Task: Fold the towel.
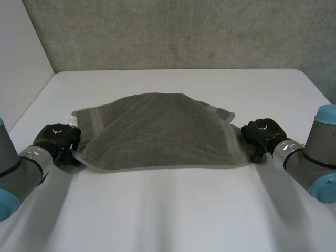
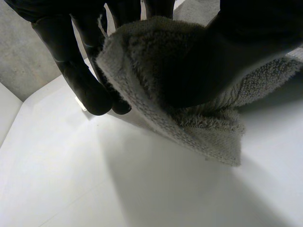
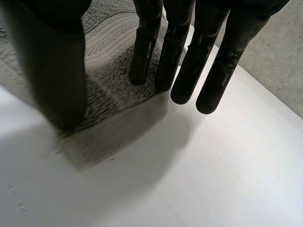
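Left hand up close: I see it pinching the near-left corner of the towel off the table; right hand hovers, fingers straight, over the near-right corner.

Right wrist view: black robotic right hand with fingers straight and slightly apart, pointing down. Grey terry-cloth towel lies with one corner under the hand on the white table. Two fingertips over the towel's corner, two past its edge above bare table. Thumb over the towel's other edge. Contact with the cloth: cannot tell.
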{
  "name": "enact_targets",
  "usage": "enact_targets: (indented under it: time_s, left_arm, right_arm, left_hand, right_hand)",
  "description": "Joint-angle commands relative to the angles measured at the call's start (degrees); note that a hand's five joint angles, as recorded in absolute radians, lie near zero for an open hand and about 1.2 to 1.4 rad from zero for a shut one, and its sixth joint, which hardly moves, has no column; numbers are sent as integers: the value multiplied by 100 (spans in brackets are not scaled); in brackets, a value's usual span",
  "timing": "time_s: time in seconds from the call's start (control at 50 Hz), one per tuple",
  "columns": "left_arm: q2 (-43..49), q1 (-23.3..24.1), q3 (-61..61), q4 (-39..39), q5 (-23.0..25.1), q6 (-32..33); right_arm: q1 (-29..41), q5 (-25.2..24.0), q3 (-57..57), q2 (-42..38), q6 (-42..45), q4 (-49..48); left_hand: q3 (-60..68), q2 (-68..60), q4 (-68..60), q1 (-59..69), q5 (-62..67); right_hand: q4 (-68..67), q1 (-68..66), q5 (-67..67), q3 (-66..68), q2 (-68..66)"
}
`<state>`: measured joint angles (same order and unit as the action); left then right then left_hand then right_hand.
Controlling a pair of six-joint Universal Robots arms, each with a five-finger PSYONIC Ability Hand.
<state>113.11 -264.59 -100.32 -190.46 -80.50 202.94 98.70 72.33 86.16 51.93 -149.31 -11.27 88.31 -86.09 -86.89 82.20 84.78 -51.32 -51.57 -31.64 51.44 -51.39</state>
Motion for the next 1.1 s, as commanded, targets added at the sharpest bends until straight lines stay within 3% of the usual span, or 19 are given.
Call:
enact_targets:
  time_s: [0.02,0.26,0.36,0.6,0.7,0.88,0.9,0.92,0.94,1.0,1.1]
  left_arm:
    - [0,-5,4,0,0,0]
    - [0,4,-5,0,0,0]
    - [0,4,-5,0,0,0]
    - [-175,4,92,9,-9,-122]
    - [-316,12,136,18,17,-465]
    - [-272,13,101,26,17,-518]
    - [-246,13,83,26,17,-518]
    - [-229,13,83,35,26,-518]
    - [-228,13,83,35,26,-518]
    - [-220,13,65,35,26,-518]
    - [-220,13,48,35,26,-518]
  right_arm:
    - [0,-9,-12,10,-11,11]
    - [0,-9,-12,19,-2,11]
    - [0,-9,-20,19,-2,11]
    - [-132,-79,15,862,-783,37]
    - [-123,-97,59,906,-863,63]
    - [-62,-70,59,827,-828,81]
    - [-62,-70,50,819,-802,98]
    - [-62,-70,50,818,-802,98]
    - [-62,-62,41,810,-784,125]
    - [-97,-62,67,801,-749,212]
    - [-114,-114,120,801,-600,615]
  left_hand:
    - [-831,609,689,-220,-1478]
    - [-831,609,689,-220,-1478]
    - [-831,609,689,-220,-1478]
    - [-831,609,689,-220,-1478]
    - [-831,609,689,-220,-1478]
    - [-831,609,689,-220,-1478]
    - [-831,609,689,-220,-1478]
    - [-831,609,689,-220,-1478]
    - [-831,609,689,-220,-1478]
    - [-831,609,689,-220,-1478]
    - [-831,609,689,-220,-1478]
  right_hand:
    - [-65,-40,-1033,53,-57]
    - [-132,-107,-1100,120,-125]
    - [-2865,-2840,-3833,2852,-2857]
    - [-2868,-2843,-3836,2856,-2861]
    - [-2868,-2843,-3836,2856,-2861]
    - [-2868,-2843,-3836,2856,-2861]
    - [-543,-518,-1511,530,-535]
    - [-520,-494,-1488,507,-512]
    - [1129,1154,161,-1142,1137]
    - [2049,2075,1081,-2062,2057]
    - [2323,2349,1355,-2336,2331]
